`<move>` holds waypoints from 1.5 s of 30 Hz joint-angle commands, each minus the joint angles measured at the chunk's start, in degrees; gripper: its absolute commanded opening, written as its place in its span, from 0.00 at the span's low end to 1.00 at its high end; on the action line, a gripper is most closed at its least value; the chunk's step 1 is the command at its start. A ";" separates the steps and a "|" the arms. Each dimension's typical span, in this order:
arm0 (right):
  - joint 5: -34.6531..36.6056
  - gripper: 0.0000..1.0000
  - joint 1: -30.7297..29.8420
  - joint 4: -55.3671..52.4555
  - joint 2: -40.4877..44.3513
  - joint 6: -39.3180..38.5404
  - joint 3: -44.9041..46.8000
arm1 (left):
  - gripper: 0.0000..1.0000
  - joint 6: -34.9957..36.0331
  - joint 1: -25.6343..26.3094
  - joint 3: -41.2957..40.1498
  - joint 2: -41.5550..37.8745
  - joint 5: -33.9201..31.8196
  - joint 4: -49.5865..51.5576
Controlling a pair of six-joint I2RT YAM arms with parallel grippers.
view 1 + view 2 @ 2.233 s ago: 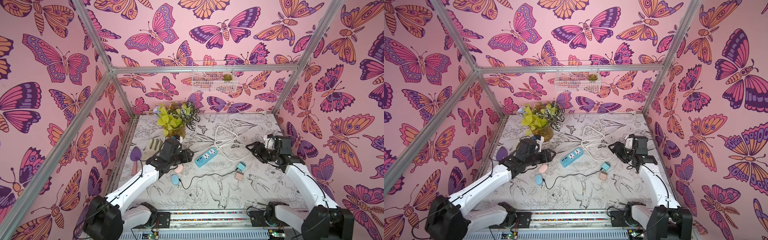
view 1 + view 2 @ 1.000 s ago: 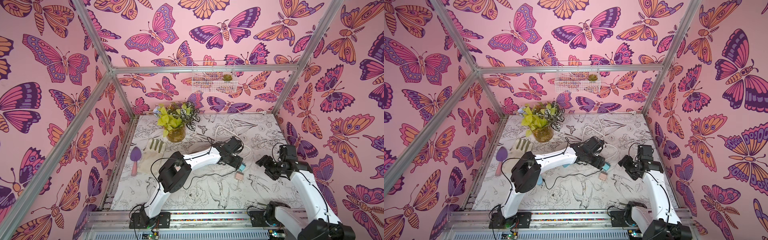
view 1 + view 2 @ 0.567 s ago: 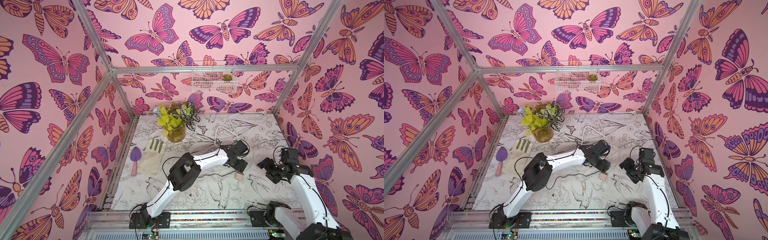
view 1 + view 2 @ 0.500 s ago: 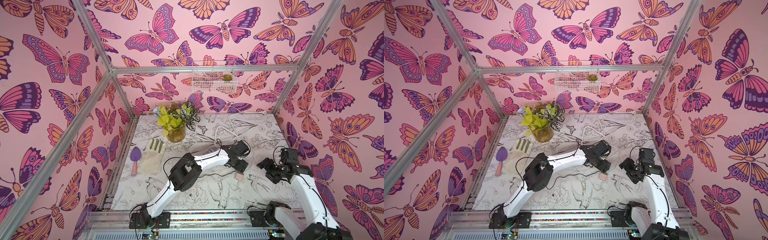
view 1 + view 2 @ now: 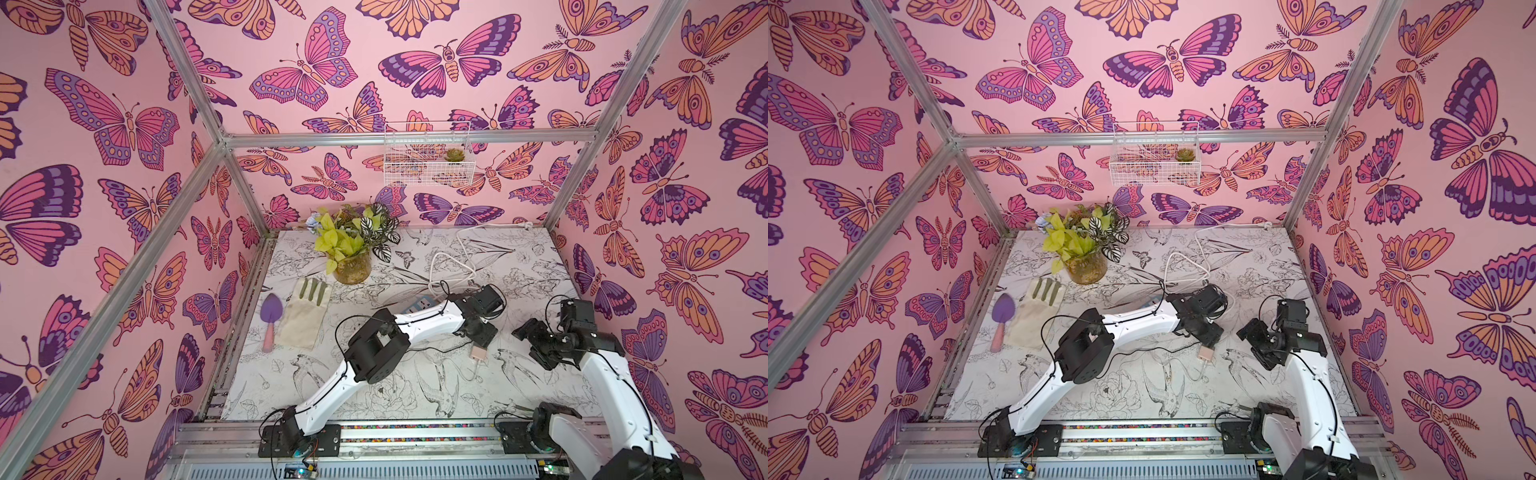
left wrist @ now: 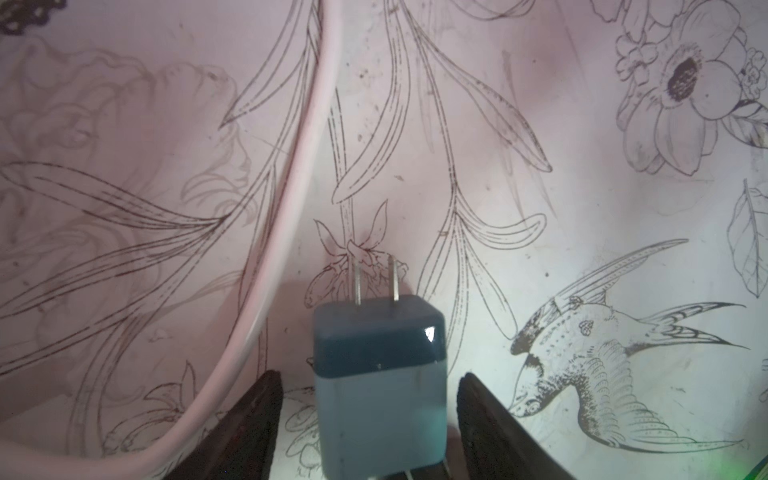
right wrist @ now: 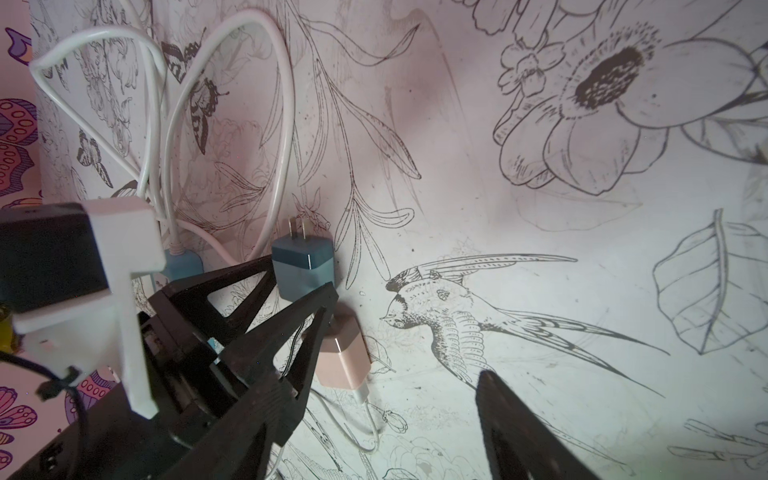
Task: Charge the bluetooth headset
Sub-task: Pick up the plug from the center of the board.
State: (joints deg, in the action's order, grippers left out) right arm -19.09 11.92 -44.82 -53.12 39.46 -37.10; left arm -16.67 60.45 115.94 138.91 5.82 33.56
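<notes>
Sweeping over from the left side of the flower-printed tabletop (image 5: 415,399), our left gripper (image 6: 368,378) is now straddling the two-tone blue cube-shaped wall charger (image 7: 302,266), its jaws standing parted with a gap on each side and gripping nothing yet; our right gripper (image 5: 534,345) is hanging spread and empty nearby. We are judging that closing squarely on the charger's flat sides, leaving its prongs free and avoiding the thick white cable (image 6: 291,208) and the pink cube charger (image 7: 340,357), is what matters; the bluetooth headset is staying hidden from us in every view.
</notes>
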 commanded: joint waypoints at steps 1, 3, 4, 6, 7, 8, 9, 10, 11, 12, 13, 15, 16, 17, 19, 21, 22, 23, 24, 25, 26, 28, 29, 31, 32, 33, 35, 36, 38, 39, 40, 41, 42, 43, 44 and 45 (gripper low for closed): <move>-0.37 0.77 0.38 0.17 0.30 0.84 0.41 | 0.70 0.92 0.33 1.55 1.55 -1.59 1.69; -0.57 0.77 0.34 0.26 0.30 0.96 0.40 | 0.69 0.93 0.30 2.04 1.94 -2.03 1.93; -0.53 0.77 0.38 0.37 0.30 0.97 0.49 | 0.69 0.93 0.34 2.39 2.21 -2.04 2.05; -0.57 0.77 0.38 0.35 0.30 1.05 0.58 | 0.69 0.96 0.30 3.26 2.79 -1.89 2.46; -0.57 0.77 0.38 0.39 0.29 1.12 0.69 | 0.68 0.98 0.29 3.82 3.20 -1.87 2.64; -0.66 0.77 0.37 0.36 0.32 1.14 0.71 | 0.68 1.02 0.31 4.30 3.52 -1.74 2.85; -0.68 0.77 0.33 0.35 0.39 1.15 0.78 | 0.67 1.02 0.31 4.85 3.94 -1.76 3.06; -0.68 0.77 0.33 0.24 0.54 1.19 0.79 | 0.66 1.02 0.29 5.44 4.36 -1.74 3.36; -0.61 0.77 0.37 0.30 0.62 1.23 0.85 | 0.65 1.03 0.29 5.91 4.66 -1.69 3.49; -0.58 0.77 0.38 0.31 0.73 1.32 0.99 | 0.65 0.93 0.29 6.49 5.08 -1.69 3.65; -0.59 0.77 0.38 0.22 0.83 1.40 1.09 | 0.63 0.89 0.33 7.11 5.38 -1.61 3.83; -0.71 0.77 0.38 0.26 1.00 1.42 1.33 | 0.58 0.93 0.33 8.10 5.89 -1.43 4.37; -0.73 0.77 0.38 0.25 1.12 1.41 1.40 | 0.55 0.85 0.22 8.41 6.02 -1.43 4.61; -0.74 0.77 0.36 0.19 1.20 1.49 1.57 | 0.53 0.85 0.23 8.42 6.10 -1.44 4.71; -0.75 0.77 0.38 0.34 1.35 1.66 1.81 | 0.47 0.85 0.29 8.34 6.18 -1.67 5.23; -0.84 0.77 0.35 0.41 1.46 1.76 2.01 | 0.41 0.61 0.20 8.34 6.02 -2.13 5.84; -0.91 0.77 0.38 0.54 1.51 1.84 2.10 | 0.37 0.36 0.04 8.18 5.66 -2.12 6.08; -1.15 0.77 0.38 0.76 1.53 1.85 2.15 | 0.35 0.03 -0.06 7.80 5.24 -2.13 6.16; -1.50 0.77 0.39 1.02 1.53 1.78 2.27 | 0.34 -0.32 -0.26 7.21 4.57 -2.26 6.12; -1.95 0.77 0.37 1.42 1.45 1.80 2.38 | 0.33 -0.62 -0.52 6.63 3.79 -2.62 6.12; -2.22 0.77 0.38 1.78 1.42 1.76 2.52 | 0.31 -0.78 -0.74 6.14 3.08 -2.75 6.15; -2.90 0.77 0.38 2.44 1.47 1.68 2.54 | 0.28 -1.26 -1.35 5.01 1.30 -2.99 6.10; -3.18 0.76 0.37 2.64 1.65 1.42 2.48 | 0.27 -1.38 -1.68 4.39 0.38 -3.24 6.01; -3.80 0.76 0.38 3.36 2.42 0.85 2.25 | 0.25 -2.00 -2.44 2.77 -1.93 -3.60 5.99; -4.01 0.76 0.30 3.60 2.88 0.54 2.08 | 0.24 -2.22 -2.80 2.02 -3.03 -3.63 5.92; -4.12 0.76 0.29 3.89 3.36 0.23 1.83 | 0.22 -2.64 -3.35 0.99 -4.37 -3.52 5.83; -4.81 0.75 0.04 4.47 4.00 -0.34 1.29 | 0.21 -3.35 -4.24 -1.09 -7.00 -3.33 5.10; -5.23 0.74 -0.27 4.85 4.21 -0.50 1.01 | 0.20 -3.70 -4.70 -2.23 -8.38 -3.13 4.59; -5.04 0.73 -1.61 5.61 4.29 -0.65 0.42 | 0.19 -3.99 -5.32 -4.37 -11.14 -3.10 3.36; -4.84 0.72 -2.67 6.08 4.26 -0.83 0.20 | 0.19 -4.15 -5.66 -5.28 -12.42 -3.18 2.92; -4.37 0.72 -3.92 6.57 4.25 -0.79 -0.05 | 0.19 -4.54 -6.02 -6.02 -13.56 -3.28 2.57; -4.03 0.72 -5.17 7.22 4.26 -0.76 -0.24 | 0.19 -5.06 -6.36 -6.45 -14.52 -3.13 2.44; -3.86 0.71 -6.76 8.20 4.25 -0.59 -0.39 | 0.18 -5.64 -6.88 -7.13 -15.64 -2.85 2.45; -3.32 0.71 -8.89 9.20 4.26 -0.32 -0.41 | 0.18 -6.32 -7.37 -7.87 -16.72 -2.71 2.34; -2.70 0.71 -10.61 10.29 4.21 -0.11 -0.51 | 0.18 -6.80 -7.76 -8.55 -17.74 -2.37 2.15; -2.00 0.71 -12.62 11.46 4.20 0.13 -0.60 | 0.18 -7.34 -8.20 -9.47 -18.99 -2.07 1.68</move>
State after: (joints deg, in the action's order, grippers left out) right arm -22.57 2.87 -36.99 -49.23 39.86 -35.64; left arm -21.76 53.06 108.75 122.78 3.42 36.07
